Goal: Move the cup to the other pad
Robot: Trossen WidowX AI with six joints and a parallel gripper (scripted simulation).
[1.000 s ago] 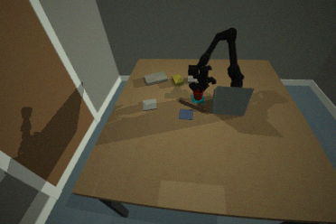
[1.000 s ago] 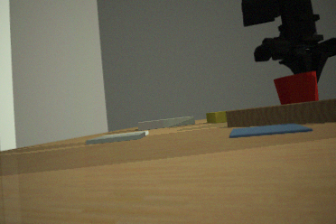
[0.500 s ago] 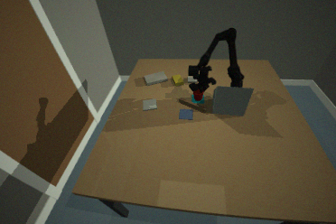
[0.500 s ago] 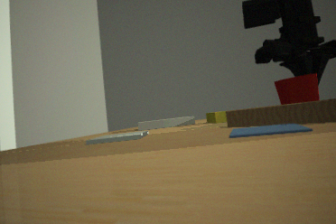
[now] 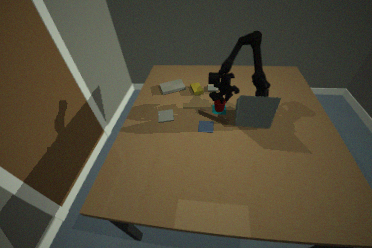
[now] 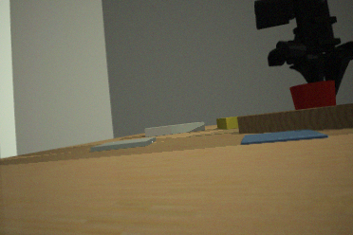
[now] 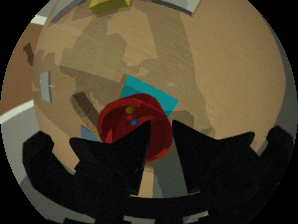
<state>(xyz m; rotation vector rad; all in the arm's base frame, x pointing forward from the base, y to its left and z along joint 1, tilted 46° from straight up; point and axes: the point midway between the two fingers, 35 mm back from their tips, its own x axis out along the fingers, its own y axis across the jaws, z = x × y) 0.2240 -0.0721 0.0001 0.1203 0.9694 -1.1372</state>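
Observation:
The red cup point(image 5: 219, 106) point(image 6: 313, 95) point(image 7: 135, 102) stands upright on the teal pad point(image 5: 214, 112) point(image 7: 131, 86); its base is hidden in the exterior view. Small marbles, one of them blue point(image 7: 134, 122), lie inside the cup. My gripper point(image 5: 220, 100) point(image 6: 325, 83) point(image 7: 161, 123) is partly open at the cup's rim, with its fingers apart on either side of the near wall and a gap between them. The blue pad point(image 5: 206, 127) point(image 6: 285, 136) point(image 7: 88, 134) lies bare.
A low brown wooden bar point(image 5: 212, 116) point(image 6: 294, 121) point(image 7: 86, 107) lies between the pads. A grey upright panel point(image 5: 257, 112) stands beside the cup. A grey tile point(image 5: 165, 115) point(image 6: 123, 144), a pale slab point(image 5: 172, 86) and a yellow block point(image 5: 196, 88) point(image 6: 227, 122) lie farther off.

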